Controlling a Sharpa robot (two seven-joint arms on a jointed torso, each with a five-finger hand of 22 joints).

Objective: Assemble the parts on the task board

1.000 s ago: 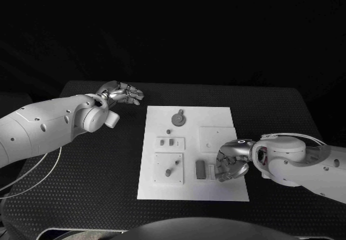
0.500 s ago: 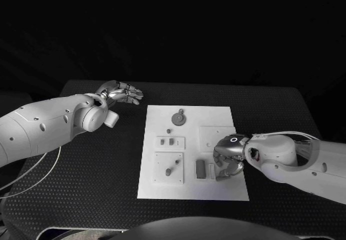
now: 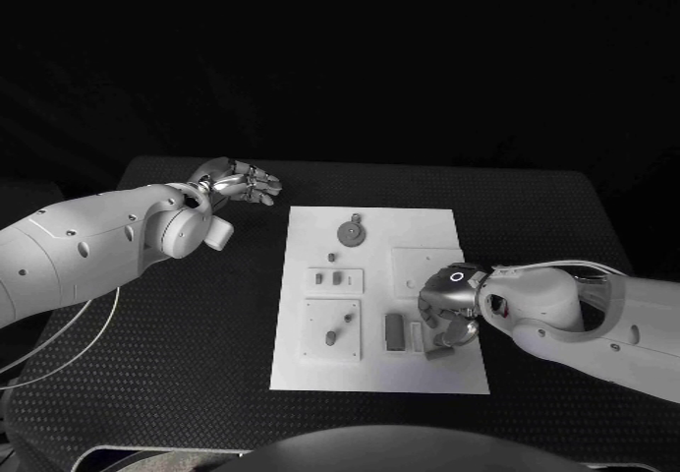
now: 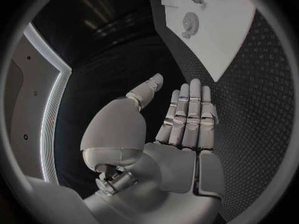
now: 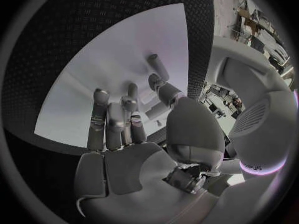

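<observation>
Task board (image 3: 425,221) under right hand (image 3: 442,320), fingers curled.

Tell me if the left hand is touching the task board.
Apart. The head view shows the left hand over black table, beyond the task board corner, dark gap between.

My head camera looked steeply down on the black table (image 3: 170,374) from above, far enough back to take in the whole task board (image 3: 380,295) and both arms. The left wrist camera sat close behind the left hand (image 4: 181,129), facing along its flat fingers over the table toward a far corner of the board (image 4: 218,30), with the gear-shaped part (image 4: 190,21) on it. The right wrist camera sat close behind the right hand (image 5: 124,134), facing down at the board (image 5: 118,69) from very near. All three views shared the board.
</observation>
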